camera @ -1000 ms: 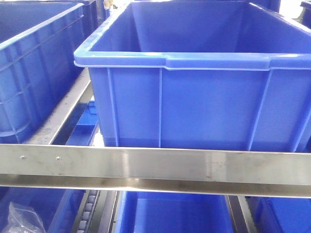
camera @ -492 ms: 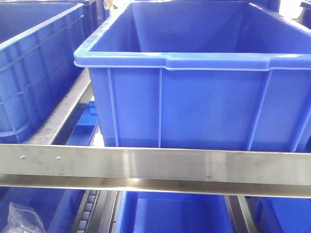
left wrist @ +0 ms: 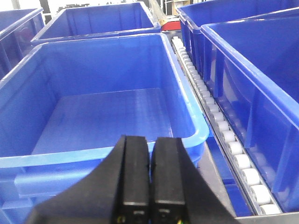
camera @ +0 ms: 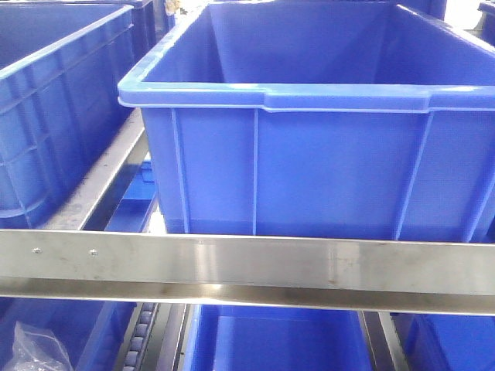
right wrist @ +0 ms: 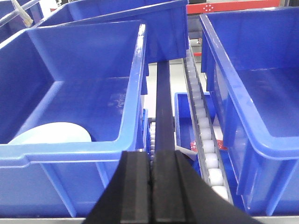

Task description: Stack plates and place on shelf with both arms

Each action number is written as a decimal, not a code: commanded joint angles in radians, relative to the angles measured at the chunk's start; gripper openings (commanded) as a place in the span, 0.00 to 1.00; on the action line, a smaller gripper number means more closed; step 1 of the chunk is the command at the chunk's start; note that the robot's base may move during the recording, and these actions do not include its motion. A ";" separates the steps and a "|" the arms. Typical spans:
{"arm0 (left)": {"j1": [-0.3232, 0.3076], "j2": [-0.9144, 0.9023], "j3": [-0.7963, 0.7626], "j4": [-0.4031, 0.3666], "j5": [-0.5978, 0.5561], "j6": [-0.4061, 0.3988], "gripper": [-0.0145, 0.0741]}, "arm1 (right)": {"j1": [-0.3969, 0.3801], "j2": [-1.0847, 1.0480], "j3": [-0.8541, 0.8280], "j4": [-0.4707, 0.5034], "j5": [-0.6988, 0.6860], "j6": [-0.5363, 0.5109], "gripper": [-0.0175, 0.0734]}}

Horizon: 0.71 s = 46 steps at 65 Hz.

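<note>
A pale plate (right wrist: 53,132) lies on the floor of a blue bin (right wrist: 70,154), in its near left corner, partly hidden behind the bin's front wall. The right gripper (right wrist: 152,196) hangs just before that bin, jaws closed on nothing. The left gripper (left wrist: 150,186), jaws likewise pressed together, faces another blue crate (left wrist: 93,161) beside a roller track (left wrist: 224,135).

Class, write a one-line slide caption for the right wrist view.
Closed right hand faces a blue bin holding a white plate, beside a roller track.
</note>
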 commanded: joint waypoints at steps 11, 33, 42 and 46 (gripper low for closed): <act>0.001 0.004 -0.030 -0.008 -0.082 -0.006 0.26 | -0.004 -0.040 0.125 -0.024 -0.272 -0.030 0.24; 0.001 0.006 -0.030 -0.008 -0.084 -0.006 0.26 | 0.000 -0.114 0.311 -0.031 -0.338 -0.037 0.24; 0.001 0.006 -0.030 -0.008 -0.084 -0.006 0.26 | 0.001 -0.114 0.312 -0.033 -0.343 -0.113 0.24; 0.001 0.006 -0.030 -0.008 -0.084 -0.006 0.26 | 0.001 -0.114 0.312 -0.033 -0.343 -0.118 0.24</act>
